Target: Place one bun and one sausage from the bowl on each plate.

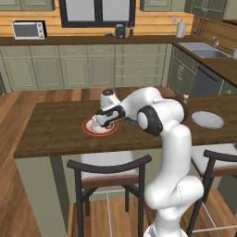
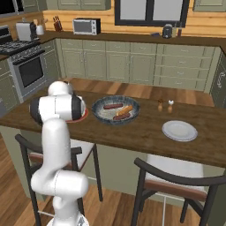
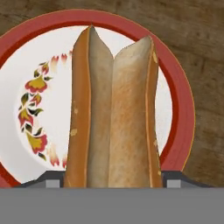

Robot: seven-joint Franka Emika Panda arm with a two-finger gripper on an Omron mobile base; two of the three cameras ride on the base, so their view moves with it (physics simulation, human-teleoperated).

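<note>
Now the pincer (image 1: pixel 99 124) grips 1 hot dog bun (image 3: pixel 113 113) low over the red-rimmed plate (image 3: pixel 177 109), so it lands off-centre; the bowl (image 2: pixel 100 115) with sausages (image 2: pixel 113 106) waits at the plate's 3 o'clock.

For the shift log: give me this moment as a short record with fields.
gripper: over the red plate, closed on the bun
bun: split side toward the hand camera, above the red plate
bowl: on the counter, two sausages and one more bun inside
grey plate: bare, on the counter to the right of the bowl
shakers: two, behind the grey plate
</note>
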